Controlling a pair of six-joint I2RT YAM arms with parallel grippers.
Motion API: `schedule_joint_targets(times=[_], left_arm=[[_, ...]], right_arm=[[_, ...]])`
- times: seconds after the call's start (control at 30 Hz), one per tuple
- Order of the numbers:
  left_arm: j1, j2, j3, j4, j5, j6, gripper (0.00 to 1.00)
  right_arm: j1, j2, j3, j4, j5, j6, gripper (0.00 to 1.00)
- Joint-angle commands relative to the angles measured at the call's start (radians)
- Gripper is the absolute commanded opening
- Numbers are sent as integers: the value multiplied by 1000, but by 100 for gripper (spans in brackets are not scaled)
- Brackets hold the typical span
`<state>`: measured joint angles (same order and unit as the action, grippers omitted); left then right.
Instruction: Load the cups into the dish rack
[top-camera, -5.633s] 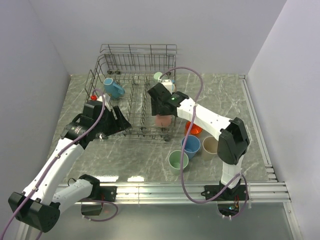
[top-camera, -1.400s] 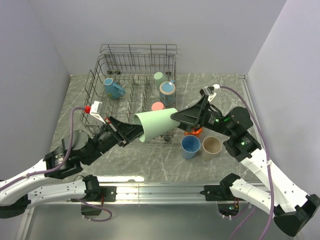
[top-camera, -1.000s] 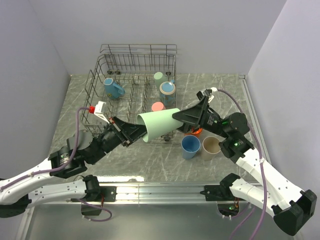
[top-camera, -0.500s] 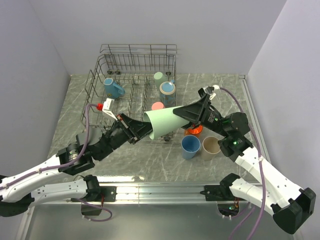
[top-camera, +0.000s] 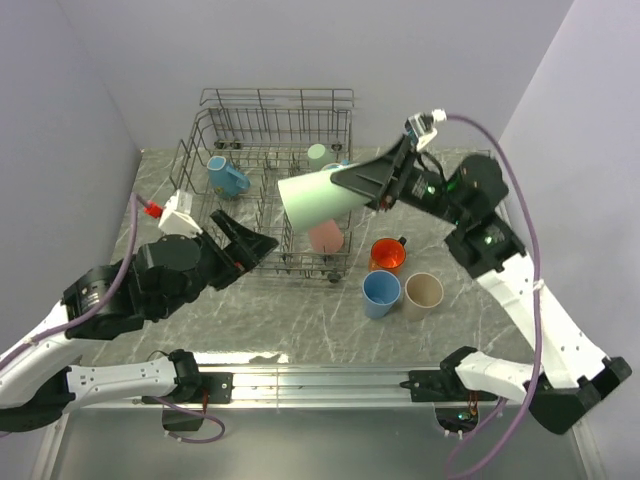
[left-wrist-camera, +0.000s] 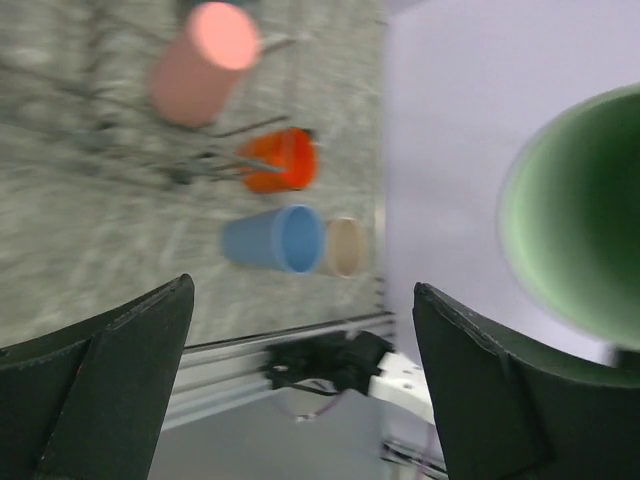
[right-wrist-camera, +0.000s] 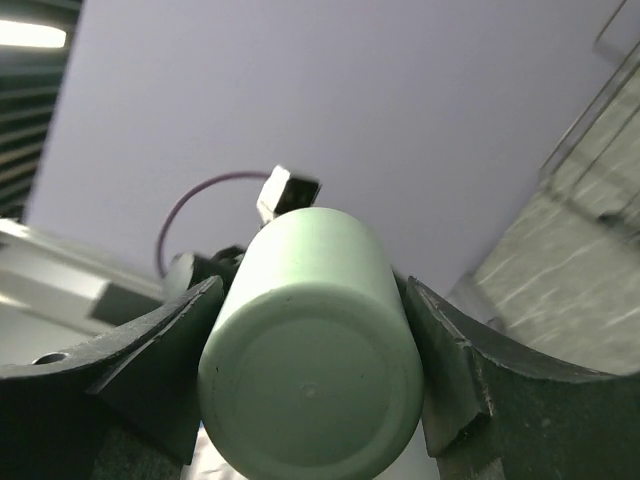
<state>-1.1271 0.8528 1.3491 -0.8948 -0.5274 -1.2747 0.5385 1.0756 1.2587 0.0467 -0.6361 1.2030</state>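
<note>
Fingers (right-wrist-camera: 150, 372) of the right gripper (top-camera: 345, 183) are clamped on the closed base of a pale green cup (top-camera: 310, 197), held on its side in the air over the right half of the dish rack (top-camera: 262, 128), mouth turned to the left. The left gripper (top-camera: 248, 243) hangs by the rack's near left side, its dark fingers (left-wrist-camera: 100, 390) wide apart with nothing between them; its wrist camera looks partly into the cup's green mouth.

The grey wire rack stands on a grey-green marbled table (top-camera: 440, 180), enclosed by plain pale lilac walls (top-camera: 430, 60). A metal rail (top-camera: 330, 380) runs along the table's near edge, where both arms are bolted, and purple cables (top-camera: 528, 250) loop from the wrists.

Inside the rack, a blue mug (top-camera: 226, 176) sits at the far left, a second pale green cup (top-camera: 316, 153) at the far right, and a pink cup (top-camera: 325, 238) stands among the tines at the near right corner. On the table just right of the rack are an orange mug (top-camera: 387, 255), a blue cup (top-camera: 381, 293) and a beige cup (top-camera: 422, 293), the last two side by side.
</note>
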Motion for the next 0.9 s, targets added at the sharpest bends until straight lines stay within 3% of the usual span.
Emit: schedule_joint_targets(times=[0.0, 0.07, 0.3, 0.5, 0.63, 0.87], left_arm=[[4, 37, 76, -363, -120, -96, 96], [4, 42, 94, -476, -137, -132, 95], [6, -64, -11, -474, -126, -163, 92], [6, -14, 1, -443, -149, -42, 94], [7, 37, 30, -400, -169, 58, 93], [24, 35, -57, -230, -92, 205, 95]], right_arm=[[-6, 87, 209, -315, 48, -288, 0], [-6, 159, 270, -411, 107, -336, 0], [99, 433, 682, -763, 467, -597, 0], [262, 720, 1006, -994, 741, -697, 0], [314, 831, 1047, -1045, 825, -730, 0], [360, 966, 1055, -1067, 888, -773, 0]])
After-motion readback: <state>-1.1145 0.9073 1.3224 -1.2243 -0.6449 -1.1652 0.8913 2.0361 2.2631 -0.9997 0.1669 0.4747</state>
